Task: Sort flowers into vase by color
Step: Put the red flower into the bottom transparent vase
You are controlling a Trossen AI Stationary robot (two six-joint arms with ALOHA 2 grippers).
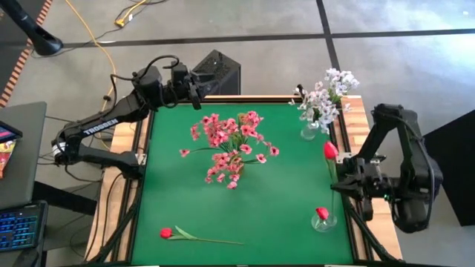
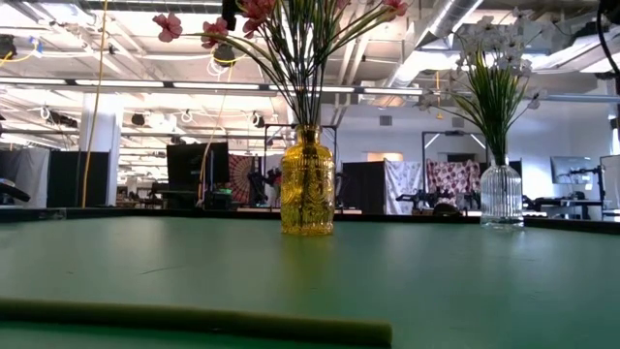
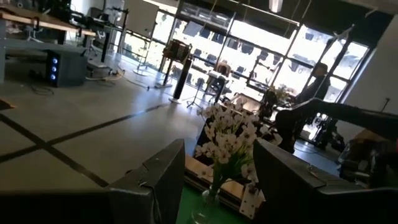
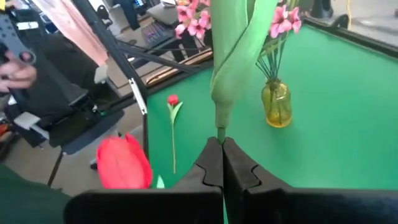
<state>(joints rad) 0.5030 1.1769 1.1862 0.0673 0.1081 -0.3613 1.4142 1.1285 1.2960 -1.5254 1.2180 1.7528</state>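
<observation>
Red tulip, light and floppy on its thin stem, stands clenched partway along that stem in the right gripper; left gripper gapes empty.

Even overhead strip lights keep the bench bright, with soft shadows. Window glare washes the left wrist view. The nearest red tulip blurs.

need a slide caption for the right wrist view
Right tool shut on a red tulip's green stem, above the green mat with a yellow vase of pink flowers and another tulip lying flat.
</observation>
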